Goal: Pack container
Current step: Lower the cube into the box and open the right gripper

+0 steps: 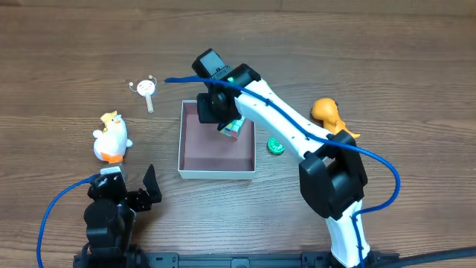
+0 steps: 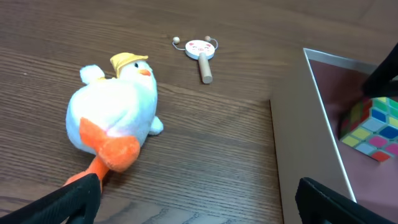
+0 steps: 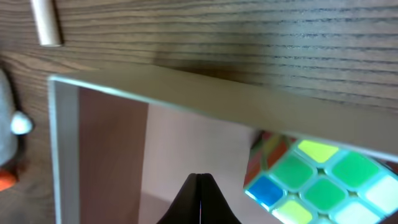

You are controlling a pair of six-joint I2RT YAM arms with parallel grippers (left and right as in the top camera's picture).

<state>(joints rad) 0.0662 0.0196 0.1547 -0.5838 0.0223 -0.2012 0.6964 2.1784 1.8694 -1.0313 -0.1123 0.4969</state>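
Observation:
The container (image 1: pixel 216 173) is a shallow white box with a pinkish-brown inside, in the middle of the table. It also shows in the left wrist view (image 2: pixel 298 155) and the right wrist view (image 3: pixel 186 93). A multicoloured puzzle cube (image 1: pixel 234 128) lies inside it at the far right corner, also seen in the left wrist view (image 2: pixel 373 127) and the right wrist view (image 3: pixel 323 180). My right gripper (image 1: pixel 216 112) hangs over the box. Its fingers (image 3: pixel 200 183) are shut and empty, just left of the cube. My left gripper (image 1: pixel 134 195) is open and empty (image 2: pixel 199 205), near the box's front left corner.
A white plush duck (image 1: pixel 111 138) with orange feet lies left of the box, close to my left fingers (image 2: pixel 115 112). A small rattle drum toy (image 1: pixel 145 89) lies at the back left. An orange toy (image 1: pixel 327 113) and a green object (image 1: pixel 276 146) lie right of the box.

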